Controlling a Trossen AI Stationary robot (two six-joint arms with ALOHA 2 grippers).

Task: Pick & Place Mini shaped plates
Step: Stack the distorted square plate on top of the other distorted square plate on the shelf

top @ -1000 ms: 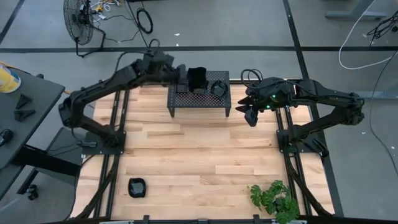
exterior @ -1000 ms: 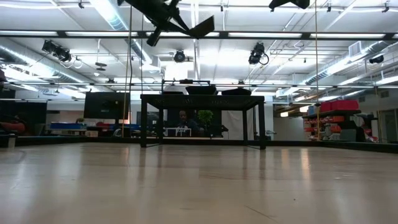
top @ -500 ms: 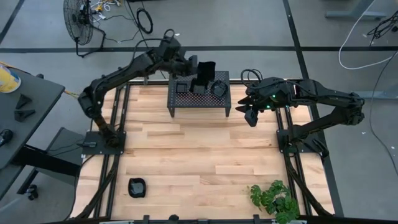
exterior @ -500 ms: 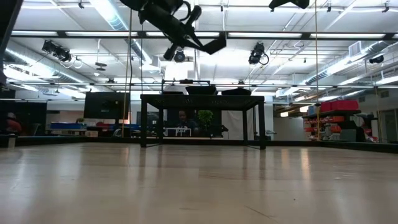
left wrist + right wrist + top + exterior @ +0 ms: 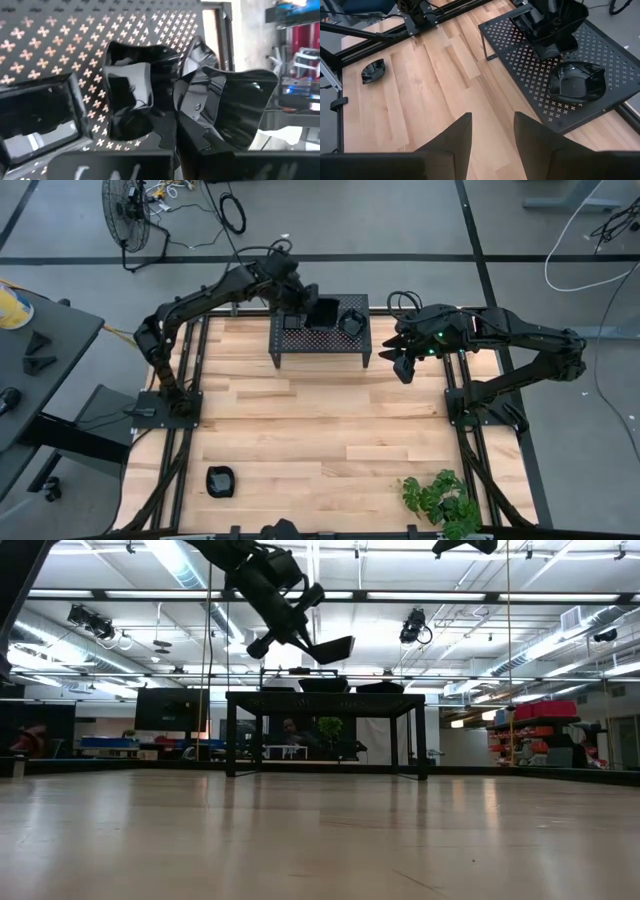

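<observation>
My left gripper [image 5: 303,302] hangs over the black perforated stand [image 5: 318,343] at the table's far edge, shut on a glossy black mini plate [image 5: 325,313]. In the low view that plate [image 5: 328,648] is above the stand top [image 5: 325,695]. On the stand rest a wavy-edged plate [image 5: 132,95], a square plate [image 5: 40,115] and a rounded plate [image 5: 577,82]. Another plate [image 5: 220,480] lies on the table near its near-left corner. My right gripper [image 5: 492,132] is open, holding nothing, just right of the stand [image 5: 400,365]. My left gripper pinches the mini plate by its rim [image 5: 200,107], at the edge nearest the wrist, between the two fingers [image 5: 197,137]. It comes from above and from the table's left. The plate is lifted clear above the stand and sits nearly level, slightly tilted.
A small green plant [image 5: 440,498] stands at the table's near-right corner. Bare wood [image 5: 320,430] stretches between the stand and the near edge. The arm frames run along both sides of the table.
My left gripper, shut on the plate throughout, has moved a little toward the table's right and come down toward the stand top. The plate has tipped from steeply tilted to nearly level. The right arm kept still.
</observation>
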